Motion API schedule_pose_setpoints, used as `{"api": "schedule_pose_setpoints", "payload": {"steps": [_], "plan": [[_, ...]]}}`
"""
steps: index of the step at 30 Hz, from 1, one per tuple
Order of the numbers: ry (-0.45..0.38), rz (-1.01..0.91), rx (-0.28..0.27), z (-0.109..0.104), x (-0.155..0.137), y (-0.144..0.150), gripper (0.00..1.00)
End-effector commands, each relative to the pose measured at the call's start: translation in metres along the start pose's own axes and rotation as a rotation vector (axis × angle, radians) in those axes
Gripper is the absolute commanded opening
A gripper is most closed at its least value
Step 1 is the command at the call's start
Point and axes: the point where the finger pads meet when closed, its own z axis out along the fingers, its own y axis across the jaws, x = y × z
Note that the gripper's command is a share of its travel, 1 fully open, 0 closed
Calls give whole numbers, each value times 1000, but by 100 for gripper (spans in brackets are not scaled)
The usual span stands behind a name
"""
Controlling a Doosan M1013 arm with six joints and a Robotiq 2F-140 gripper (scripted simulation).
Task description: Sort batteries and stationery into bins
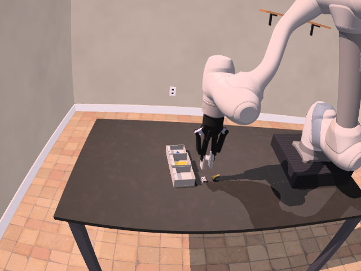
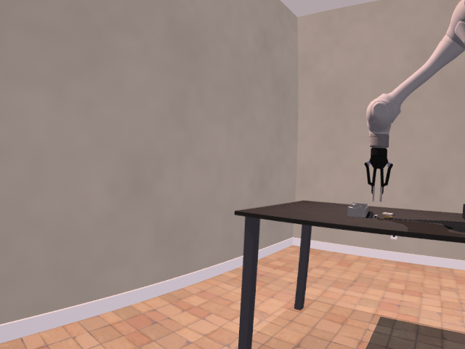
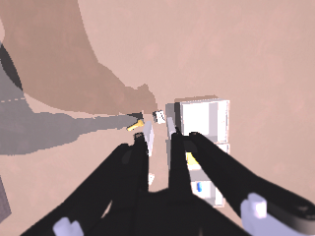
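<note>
A white row of three bins point(image 1: 184, 183) point(image 2: 357, 210) point(image 3: 197, 101) stands mid-table; I cannot read its letters. The far bin holds a blue thing point(image 1: 177, 152) point(image 3: 199, 187), the middle one a yellow thing point(image 1: 181, 162) point(image 3: 191, 158), and the near one looks empty. A small white-and-black piece point(image 1: 204, 179) point(image 3: 159, 116) and a small yellow piece point(image 1: 215, 176) point(image 3: 136, 125) lie just right of the near bin. A small white thing point(image 1: 207, 157) point(image 3: 151, 178) lies on the table under the gripper. My gripper point(image 1: 206, 166) point(image 2: 377, 198) point(image 3: 159, 126) hangs above the table right of the bins, fingers a narrow gap apart with nothing between them.
The arm's dark base block point(image 1: 294, 163) sits at the table's right end. The arm's shadow falls across the right half of the table point(image 1: 116, 180). The table's front edge is well away from the bins.
</note>
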Motion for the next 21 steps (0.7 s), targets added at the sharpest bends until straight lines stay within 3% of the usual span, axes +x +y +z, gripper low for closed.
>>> {"api": "schedule_pose_setpoints", "payload": {"steps": [1, 9, 21], "plan": [[0, 0, 0, 0, 0, 0, 18], [0, 0, 0, 0, 0, 0, 18], [0, 0, 0, 40, 0, 0, 18]]}}
